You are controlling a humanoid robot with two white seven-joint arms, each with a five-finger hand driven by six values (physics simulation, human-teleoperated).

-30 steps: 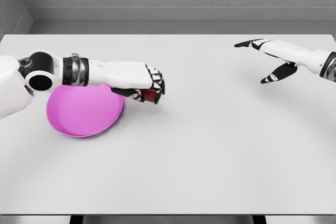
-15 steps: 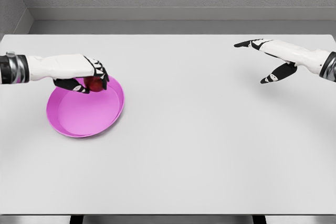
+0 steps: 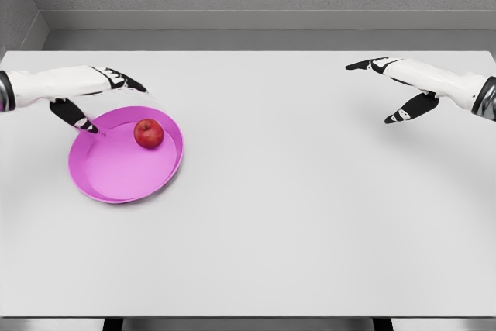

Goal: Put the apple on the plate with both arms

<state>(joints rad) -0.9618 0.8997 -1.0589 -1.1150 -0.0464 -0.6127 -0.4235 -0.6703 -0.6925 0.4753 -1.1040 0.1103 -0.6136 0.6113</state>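
Half a second back the left robot hand was closed around the small red apple above the far rim of the round pink plastic plate; now the fingers are open, the apple is sitting by itself inside the plate, and the hand is pulling back toward the left edge of the white worktop.

By my reading, the placing step is finishing: the fruit is resting on the plate's floor, in its far right part, near the rim but not on it, and nothing is touching it. What is remaining looks like a clean retreat. The next move is calling for the left arm to go on withdrawing without dipping, because its thumb is hanging just over the plate's far left rim and a low sweep could nudge the plate and set the apple rolling.

As for pose, the left forearm is coming in nearly level from the left edge, above the far left portion of the worktop. Its fingers are spread and holding nothing: the long fingers are pointing right and slightly toward me, the thumb is angling down toward the plate's rim, and a clear gap is showing between them.

Over at the far right corner of the worktop the right robot hand is hovering well apart from the plate, also spread and empty, fingers pointing left, thumb drooping below the palm. It is taking no part in the work at this moment.
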